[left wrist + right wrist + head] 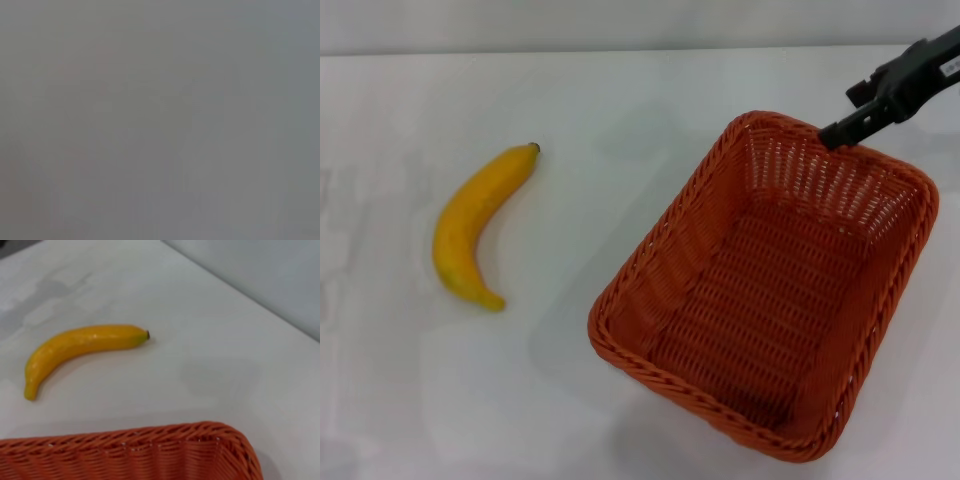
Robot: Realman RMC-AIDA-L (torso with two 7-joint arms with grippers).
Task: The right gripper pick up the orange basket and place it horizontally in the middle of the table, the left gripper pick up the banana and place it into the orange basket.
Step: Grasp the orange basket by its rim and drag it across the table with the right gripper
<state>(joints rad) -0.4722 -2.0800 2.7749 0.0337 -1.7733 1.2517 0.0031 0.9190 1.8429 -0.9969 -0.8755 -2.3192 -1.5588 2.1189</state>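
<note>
While my right arm reaches in from the far right of the head view, my right gripper (840, 133), a slim black finger-like jaw with a small white label, sits at the far rim of the rectangular orange woven basket (770, 290). Its dark tip shows at the braided rim near the basket's far corner, on the short wall farthest from me. The gripper is open and not clamped on that rim, and its dark fingers are not hidden behind the weave, but whether it is resting against the rim I cannot tell.

The basket stands on the plain white smooth tabletop (620, 100), to the right of the middle, turned at a slant so that one rounded corner points toward me and to the left. Its near end looks a little raised, and a soft shadow lies under it on the left side. Inside I see only its ribbed woven floor and openwork walls.

Well apart from the basket, on the left part of the table, lies the single curved yellow banana (475, 225). It rests flat on the surface, its small dark stem tip pointing away from me and its blunt end toward me, with the curve bulging to the left.

From my right wrist camera I see the basket's braided rim (150, 450) close by, and beyond it the banana (82, 347) on the bare table (225, 365).

My left gripper shows in no view; my left wrist camera gives only a flat grey field.
</note>
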